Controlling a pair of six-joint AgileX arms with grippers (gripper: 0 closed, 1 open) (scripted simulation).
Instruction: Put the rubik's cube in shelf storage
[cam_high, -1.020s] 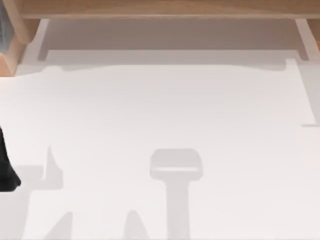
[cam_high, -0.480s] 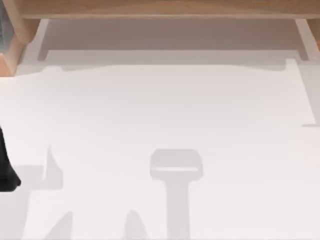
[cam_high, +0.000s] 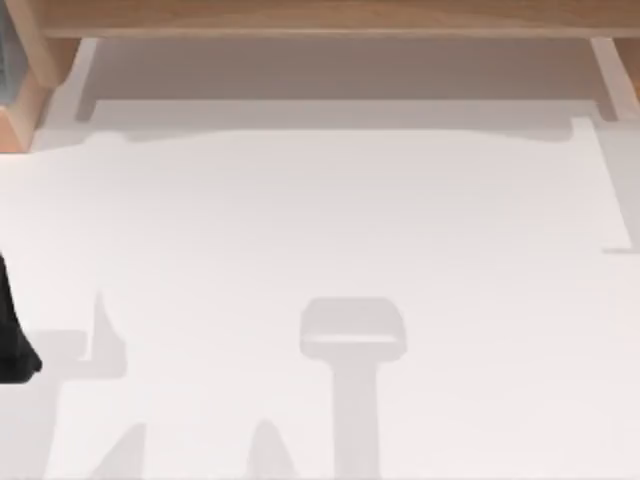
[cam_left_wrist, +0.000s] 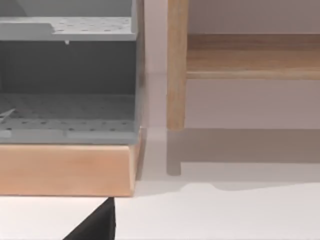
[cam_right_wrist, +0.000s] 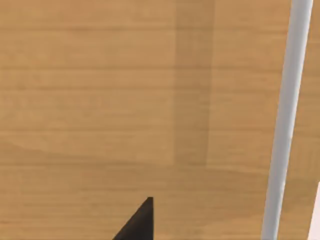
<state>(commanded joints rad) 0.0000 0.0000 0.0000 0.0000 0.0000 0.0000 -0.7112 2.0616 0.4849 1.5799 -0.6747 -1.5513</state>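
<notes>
Shelf storage (cam_high: 320, 15) runs as a long light-brown board along the far edge of the white table (cam_high: 320, 220) in the top view, with a wooden side panel at the far left corner and pale strips of the table showing under the board near each end. Shadows of the shelf and of the arms lie on the table's surface. A black part of the left arm (cam_high: 12, 335) pokes in at the table's left edge, low in the view; whether its pincer is spread or closed cannot be told.

From the left wrist view, a wooden upright (cam_left_wrist: 177, 65) of the shelf storage stands on the table, with the board (cam_left_wrist: 252, 55) reaching away from it. Beside the upright sits a grey perforated rack (cam_left_wrist: 67, 75) on a light wooden base (cam_left_wrist: 65, 170). A black tip of the left gripper (cam_left_wrist: 97, 227) shows at the lower edge; how far it is open cannot be told.

From the right wrist view, light-brown wood grain (cam_right_wrist: 100, 100) lies close before the camera, crossed by a pale upright bar (cam_right_wrist: 285, 120). A black finger (cam_right_wrist: 137, 222) of the right gripper juts in at the lower edge; its opening cannot be told.
</notes>
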